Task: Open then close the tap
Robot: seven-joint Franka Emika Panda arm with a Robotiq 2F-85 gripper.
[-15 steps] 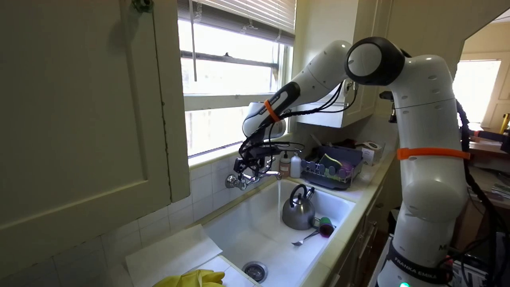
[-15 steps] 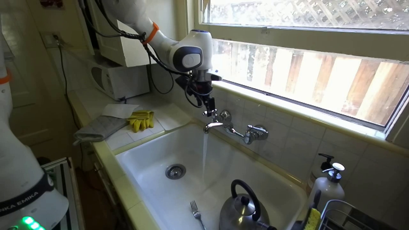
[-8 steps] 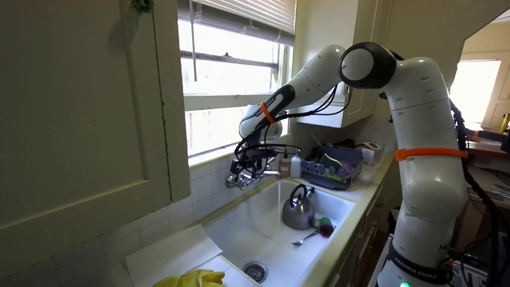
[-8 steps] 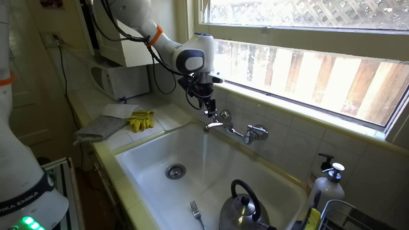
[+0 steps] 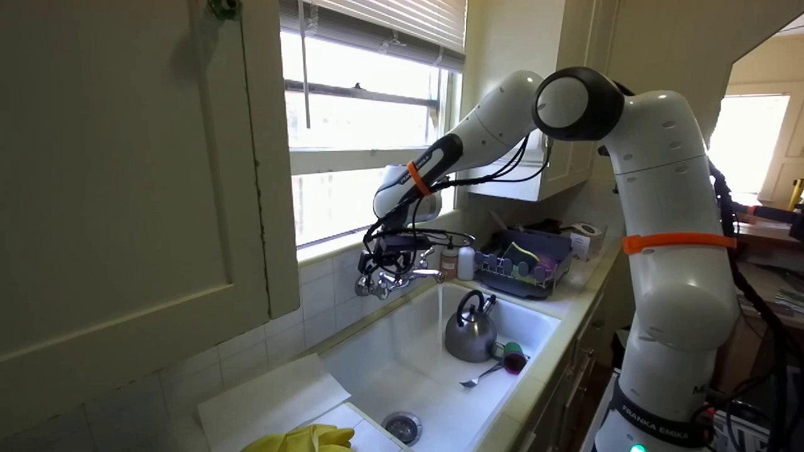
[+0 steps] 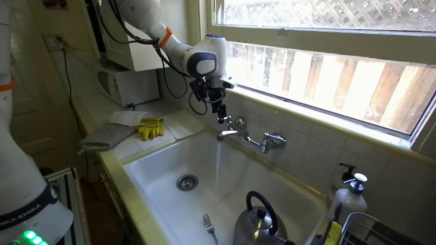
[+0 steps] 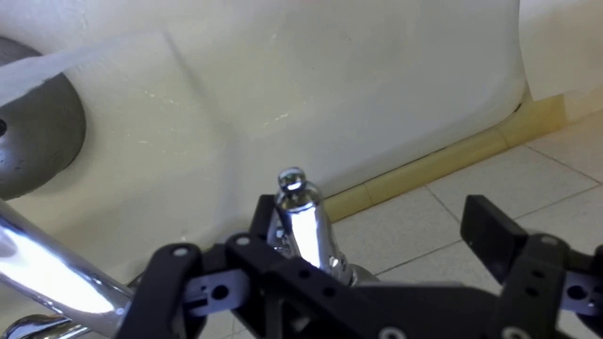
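Observation:
The chrome tap [image 5: 411, 276] is on the tiled wall above the white sink [image 6: 156, 183], and also shows in an exterior view [image 6: 253, 142]. Water runs from its spout [image 6: 226, 134] into the sink. My gripper [image 6: 221, 119] is at the tap's handle on the glove side; it also shows in an exterior view [image 5: 377, 270]. In the wrist view the gripper [image 7: 377, 221] is open. The chrome handle [image 7: 306, 226] stands between the fingers, close beside the left one; I cannot tell whether they touch. The spout [image 7: 52, 268] is at lower left. The handle's base is partly hidden.
A metal kettle [image 5: 471, 336], a fork [image 6: 209, 226] and a green cup [image 5: 513, 356] are in the sink. Yellow gloves [image 6: 150, 128] lie on the counter. Soap bottles [image 6: 351, 197] and a dish rack [image 5: 524, 267] stand at the other end. The window sill is above the tap.
My gripper has shifted slightly towards the glove side and turned a little at the wrist. The arm first lowered slightly. The water runs in all frames.

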